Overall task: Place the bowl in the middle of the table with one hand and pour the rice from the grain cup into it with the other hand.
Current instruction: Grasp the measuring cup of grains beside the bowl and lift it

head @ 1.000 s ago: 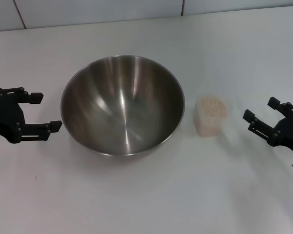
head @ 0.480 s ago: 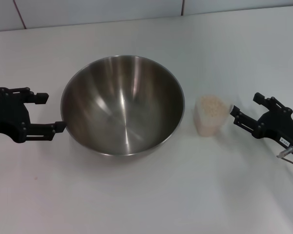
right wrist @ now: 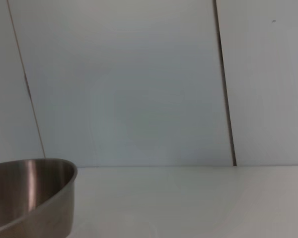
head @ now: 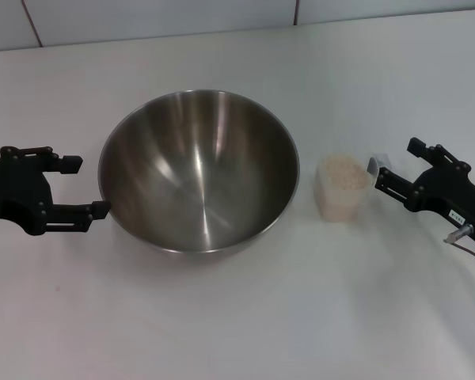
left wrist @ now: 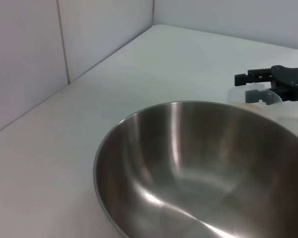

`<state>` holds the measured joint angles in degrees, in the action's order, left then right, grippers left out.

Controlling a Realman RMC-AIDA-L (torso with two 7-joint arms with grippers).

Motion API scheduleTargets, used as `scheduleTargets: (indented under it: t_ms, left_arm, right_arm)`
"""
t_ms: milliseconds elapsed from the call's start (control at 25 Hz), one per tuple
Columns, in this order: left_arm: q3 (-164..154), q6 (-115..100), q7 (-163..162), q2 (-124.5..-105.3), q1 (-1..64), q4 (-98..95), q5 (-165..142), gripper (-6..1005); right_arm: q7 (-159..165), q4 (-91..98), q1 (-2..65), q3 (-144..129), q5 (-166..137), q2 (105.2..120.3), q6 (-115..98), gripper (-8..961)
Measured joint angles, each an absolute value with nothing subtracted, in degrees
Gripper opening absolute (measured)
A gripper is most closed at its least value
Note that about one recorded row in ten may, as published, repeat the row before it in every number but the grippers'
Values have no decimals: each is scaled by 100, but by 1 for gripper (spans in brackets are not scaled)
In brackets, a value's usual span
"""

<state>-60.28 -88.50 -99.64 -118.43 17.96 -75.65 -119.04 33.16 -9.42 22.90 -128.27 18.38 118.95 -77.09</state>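
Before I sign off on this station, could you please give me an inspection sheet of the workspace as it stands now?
Surface: white table, bare around the items.
Job's things: steel bowl upright near the middle, with no rice inside; grain cup upright on its right, apart from it, filled with rice.
Clutter: nothing seen.
Grippers: left gripper open at the bowl's left rim; right gripper open beside the cup, not gripping it.
Cables: thin wires by a metal fitting on the right gripper's body.
Surroundings: pale panelled wall behind the table.
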Motion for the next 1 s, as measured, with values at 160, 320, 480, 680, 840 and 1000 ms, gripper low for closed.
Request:
scheduleTargets:
  t_ms: [160, 320, 480, 680, 840, 1000]
  left_arm:
    - [-6028, -8850, -9964, -11840, 1796, -7559, -11909, 815]
    - [-6028, -8850, -9965, -11839, 1794, -7559, -11909, 815]
    - [-6028, -8850, -9966, -11838, 1793, -7558, -11909, 815]
    - [-6028, -8850, -9966, -11838, 1793, -7559, -11909, 815]
    - [-6028, -8850, -9966, -11838, 1799, -7558, -11908, 815]
    - [-6028, -8850, -9966, -11838, 1806, -7558, -11908, 815]
  right_arm:
    - [3307, -940, 2321, -12805, 1856, 11892, -7665, 714]
    - [3268, -938, 2321, -12812, 1856, 11891, -7666, 704]
    - [2921, -833, 2280, -12761, 1857, 11900, -7671, 694]
    - [2676, -727, 2258, -12743, 1857, 11911, -7679, 521]
    - [2659, -712, 2258, -12737, 1858, 11914, -7697, 344]
    - [2591, -692, 2258, -12652, 1862, 11915, -7705, 210]
